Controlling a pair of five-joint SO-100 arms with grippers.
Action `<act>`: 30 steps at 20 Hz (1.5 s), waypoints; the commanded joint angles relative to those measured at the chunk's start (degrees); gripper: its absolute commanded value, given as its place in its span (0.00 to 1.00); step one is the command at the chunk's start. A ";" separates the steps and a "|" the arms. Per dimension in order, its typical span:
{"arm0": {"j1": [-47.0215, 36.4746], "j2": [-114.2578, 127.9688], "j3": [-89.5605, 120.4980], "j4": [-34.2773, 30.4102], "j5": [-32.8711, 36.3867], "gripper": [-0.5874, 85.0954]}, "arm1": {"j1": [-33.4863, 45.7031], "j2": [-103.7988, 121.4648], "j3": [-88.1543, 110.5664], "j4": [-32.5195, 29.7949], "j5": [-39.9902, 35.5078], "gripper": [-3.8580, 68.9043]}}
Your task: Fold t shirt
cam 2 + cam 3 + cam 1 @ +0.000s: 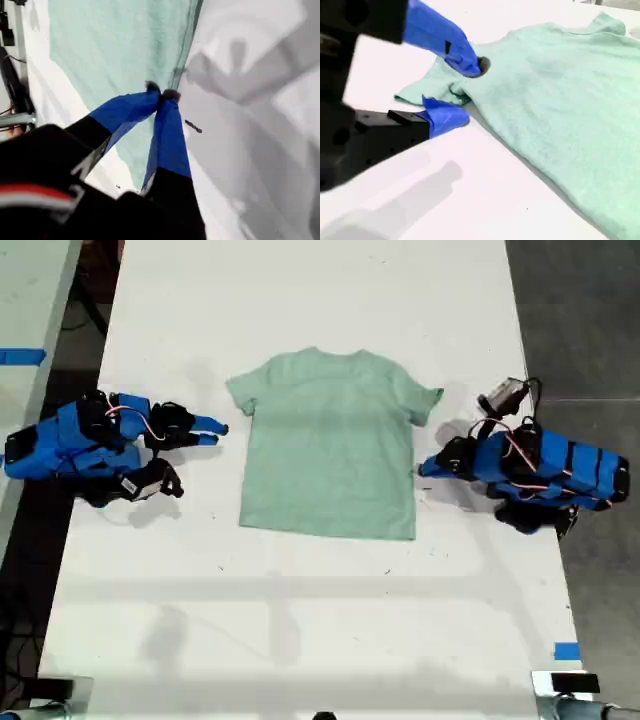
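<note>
The pale mint-green t shirt lies flat and spread out in the middle of the white table, collar toward the far edge. At the exterior view's right, my first gripper is at the shirt's side edge. In the first wrist view its blue fingers meet at the tips right on the edge of the t shirt. At the exterior view's left, my second gripper stands open just short of the sleeve. In the second wrist view the sleeve of the t shirt lies beyond my second gripper.
Blue tape marks sit near the table's front corner at the exterior view's right. Another tape strip lies on a neighbouring table at that view's left. Dark floor borders the table on both sides. A small dark speck marks the tabletop.
</note>
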 commanded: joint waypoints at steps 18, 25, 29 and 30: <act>-0.44 0.26 0.09 0.18 -1.05 0.15 | 47.02 -85.43 -60.73 -9.14 -36.30 0.43; -0.44 0.26 0.09 0.18 -1.05 0.15 | 42.54 -94.31 -61.44 -16.00 -39.29 0.06; -0.44 0.26 0.09 0.18 -1.05 0.15 | 27.07 -85.78 -74.71 -9.84 -36.83 0.06; -0.44 0.26 0.09 0.18 -1.05 0.15 | 22.24 -86.40 -78.66 -9.76 -36.30 0.06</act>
